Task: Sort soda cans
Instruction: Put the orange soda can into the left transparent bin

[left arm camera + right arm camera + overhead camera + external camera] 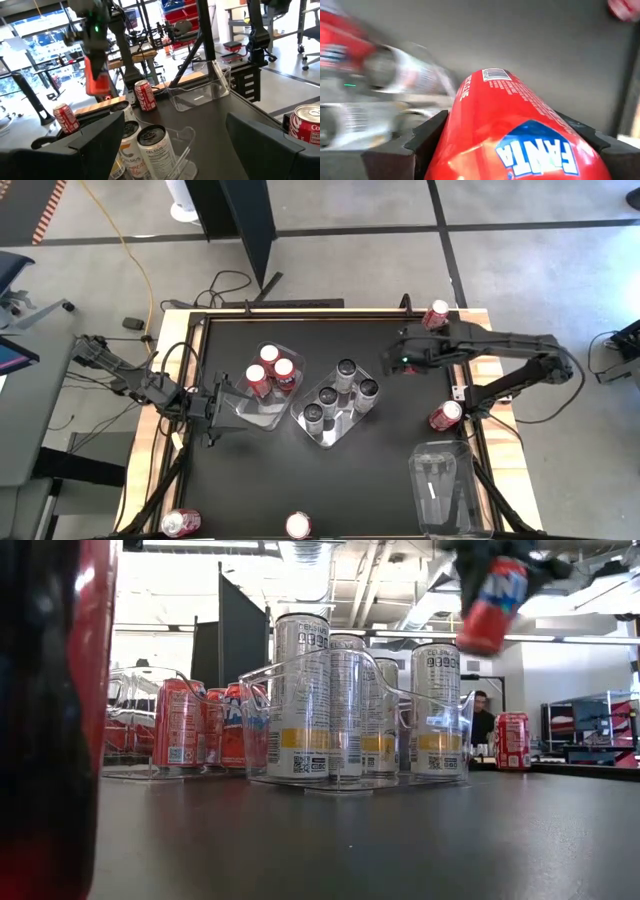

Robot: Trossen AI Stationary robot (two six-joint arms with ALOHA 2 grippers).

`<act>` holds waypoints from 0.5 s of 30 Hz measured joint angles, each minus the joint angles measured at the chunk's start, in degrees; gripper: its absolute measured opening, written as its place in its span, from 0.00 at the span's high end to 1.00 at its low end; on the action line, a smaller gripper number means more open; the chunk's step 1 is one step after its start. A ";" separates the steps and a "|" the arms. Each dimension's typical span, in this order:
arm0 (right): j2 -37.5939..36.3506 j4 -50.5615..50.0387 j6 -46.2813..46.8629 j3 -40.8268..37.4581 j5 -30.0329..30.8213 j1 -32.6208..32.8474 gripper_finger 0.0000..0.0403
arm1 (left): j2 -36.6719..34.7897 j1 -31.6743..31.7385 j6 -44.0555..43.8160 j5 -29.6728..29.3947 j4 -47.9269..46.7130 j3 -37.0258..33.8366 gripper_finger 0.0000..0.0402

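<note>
1. Soda cans lay sorted in part: three red cans stood in a clear tray left of the table's middle, and four silver-grey cans stood in a second clear tray just beside it.
2. The right gripper hung above the table, beside the silver-grey group, clenched around a red Fanta can; the right wrist view showed the can filling the space between both dark fingers.
3. In the low view that held can was tilted, in the air, well above the tabletop.
4. The left gripper sat low at the edge of the red cans' tray, its fingers spread wide and holding nothing.
5. Loose red cans remained elsewhere: one at the far right corner, one at the right edge, one at the near left corner and one at the near edge.
6. A third clear tray sat near the right front of the black table, with no can visible in it.
7. A person showed in the room behind the table.
</note>
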 joint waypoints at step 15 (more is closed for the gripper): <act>22.95 10.54 -26.58 31.29 -3.06 -1.57 0.22 | -0.71 -0.01 0.74 -9.27 0.17 -0.02 0.14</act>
